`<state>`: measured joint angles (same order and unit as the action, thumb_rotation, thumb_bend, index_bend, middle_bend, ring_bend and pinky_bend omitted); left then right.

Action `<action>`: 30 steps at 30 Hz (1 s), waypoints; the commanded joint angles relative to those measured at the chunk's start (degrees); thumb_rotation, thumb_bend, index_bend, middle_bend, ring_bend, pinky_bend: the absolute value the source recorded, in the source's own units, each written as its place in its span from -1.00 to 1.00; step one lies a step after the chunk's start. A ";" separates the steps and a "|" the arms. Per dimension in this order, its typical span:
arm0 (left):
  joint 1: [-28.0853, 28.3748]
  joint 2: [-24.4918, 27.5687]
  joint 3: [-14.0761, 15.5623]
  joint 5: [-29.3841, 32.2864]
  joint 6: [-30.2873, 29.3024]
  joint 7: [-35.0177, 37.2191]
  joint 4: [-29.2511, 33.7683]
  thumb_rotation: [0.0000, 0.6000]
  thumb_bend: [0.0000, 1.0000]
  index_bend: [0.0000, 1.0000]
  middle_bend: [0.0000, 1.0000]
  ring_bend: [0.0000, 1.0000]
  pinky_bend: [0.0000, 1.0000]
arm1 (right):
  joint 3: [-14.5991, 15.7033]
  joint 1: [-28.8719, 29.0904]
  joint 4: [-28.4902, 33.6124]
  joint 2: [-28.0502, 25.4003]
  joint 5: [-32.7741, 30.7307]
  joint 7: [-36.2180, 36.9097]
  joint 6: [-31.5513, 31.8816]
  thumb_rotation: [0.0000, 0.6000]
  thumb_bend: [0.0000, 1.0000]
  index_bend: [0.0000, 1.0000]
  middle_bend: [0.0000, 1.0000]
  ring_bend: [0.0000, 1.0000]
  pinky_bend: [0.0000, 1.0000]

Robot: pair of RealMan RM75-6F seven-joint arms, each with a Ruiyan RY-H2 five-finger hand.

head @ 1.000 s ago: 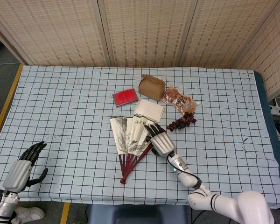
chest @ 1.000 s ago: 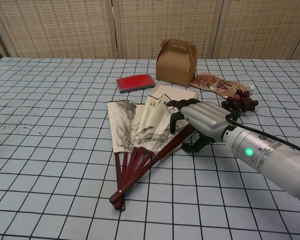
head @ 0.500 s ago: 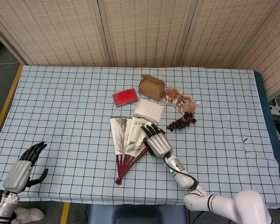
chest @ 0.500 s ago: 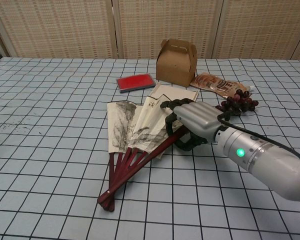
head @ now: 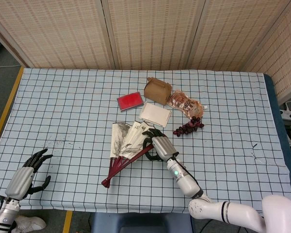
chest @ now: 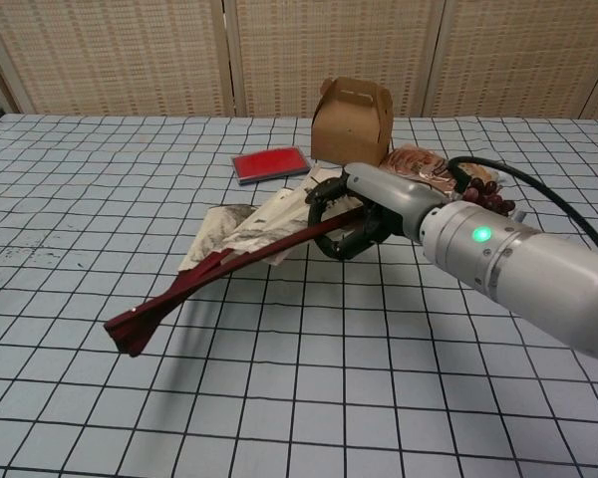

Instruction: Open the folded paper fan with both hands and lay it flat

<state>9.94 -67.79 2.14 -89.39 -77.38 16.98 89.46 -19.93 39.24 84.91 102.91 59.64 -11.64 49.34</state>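
Currently the right robot hand [chest: 364, 211] is grasping the half-spread paper fan [chest: 241, 242] off the desk [chest: 399, 378]; the released left robot hand [head: 25, 175] is open and empty, well away from the fan.

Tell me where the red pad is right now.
The red pad lies flat near the table's middle in the head view, just left of the brown carton box and beyond the paper fan that the right hand grips.
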 commanded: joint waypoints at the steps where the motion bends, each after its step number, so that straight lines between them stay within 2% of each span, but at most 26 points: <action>1: 0.63 -0.58 0.01 1.00 1.82 2.02 -0.89 1.00 -0.08 -0.53 -1.00 -1.00 -0.77 | -2.36 1.28 3.89 -1.81 -2.70 0.03 -0.03 1.00 0.06 0.61 -0.70 -1.00 -0.95; 4: 1.51 -1.98 0.01 1.70 4.16 6.17 -1.88 1.00 -0.07 -0.53 -1.00 -1.00 -0.78 | -3.62 2.57 6.15 -2.32 -4.76 -0.57 0.55 1.00 0.06 0.61 -0.70 -1.00 -0.95; 9: 4.09 -8.23 -2.43 1.99 6.15 17.79 -5.08 1.00 -0.12 -0.86 -1.00 -1.00 -0.79 | -4.75 5.26 8.76 -2.17 -8.17 -2.47 1.69 1.00 0.06 0.61 -0.70 -1.00 -0.94; 16: 7.88 -15.02 -5.78 3.20 8.74 27.94 -5.14 1.00 -0.13 -0.95 -1.00 -1.00 -0.81 | -6.15 8.38 10.49 -0.25 -12.42 -3.98 4.67 1.00 0.06 0.61 -0.70 -1.00 -0.93; 19: 9.04 -16.23 -5.86 3.30 10.14 28.36 -4.84 1.00 -0.14 -1.00 -1.00 -1.00 -0.81 | -6.88 9.56 10.90 0.29 -14.19 -4.44 5.87 1.00 0.06 0.61 -0.70 -1.00 -0.93; 24: 9.28 -20.02 -7.36 4.31 8.16 26.44 -4.94 1.00 -0.15 -1.00 -1.00 -1.00 -0.83 | -8.13 11.15 11.43 0.61 -18.12 -4.38 6.69 1.00 0.06 0.61 -0.68 -1.00 -0.92; 30: 10.63 -25.88 -10.51 7.52 6.78 17.54 -10.58 1.00 -0.15 -1.00 -1.00 -1.00 -0.83 | -7.90 12.34 12.61 0.04 -19.47 -5.31 8.35 1.00 0.06 0.61 -0.68 -1.00 -0.92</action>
<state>19.78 -91.21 -7.03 -83.29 -69.96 38.40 81.63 -27.89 51.45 97.36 103.07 40.30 -16.81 57.54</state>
